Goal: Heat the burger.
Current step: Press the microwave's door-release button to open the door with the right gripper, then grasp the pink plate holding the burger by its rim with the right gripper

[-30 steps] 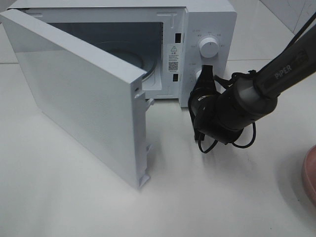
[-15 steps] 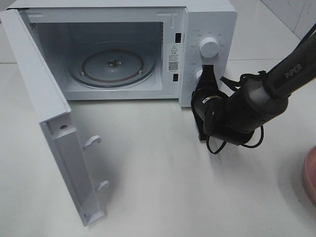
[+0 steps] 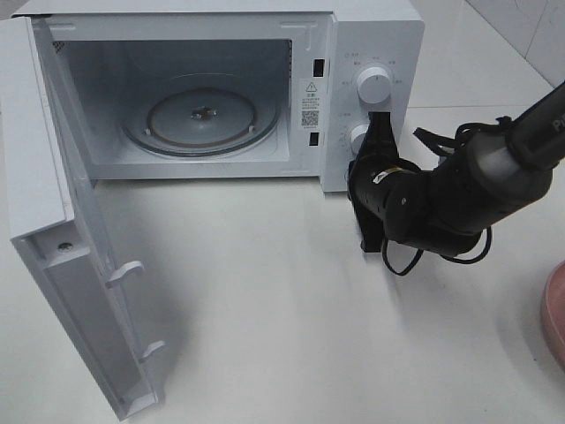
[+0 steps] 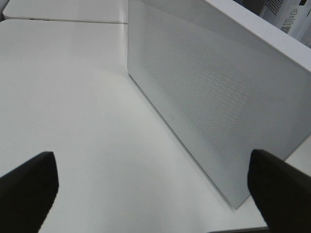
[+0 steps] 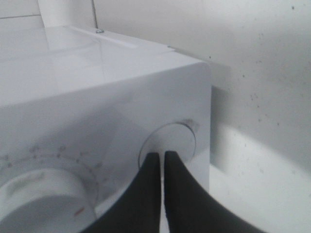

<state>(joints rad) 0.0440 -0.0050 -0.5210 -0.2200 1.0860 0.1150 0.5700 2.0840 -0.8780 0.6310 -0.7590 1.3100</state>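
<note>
The burger is out of view. The white microwave (image 3: 371, 35) stands at the back with its door (image 3: 53, 221) swung wide open on the left, showing the bare glass turntable (image 3: 201, 115). My right gripper (image 3: 380, 125) is shut, its black tips touching the round lower button (image 3: 360, 135) on the control panel, below the upper dial (image 3: 373, 86). The right wrist view shows the shut gripper (image 5: 161, 158) against that button (image 5: 170, 141). In the left wrist view my left gripper (image 4: 151, 165) stands open, with nothing between its fingers, facing the outer face of the door (image 4: 218, 97).
The rim of a pink plate (image 3: 556, 309) shows at the right edge of the white table (image 3: 291, 336). The open door juts far out over the left front of the table. My left arm does not show in the high view.
The microwave door has swung from half open to wide open toward the left. My right arm has shifted slightly right, with its shut tips still at the lower button.
</note>
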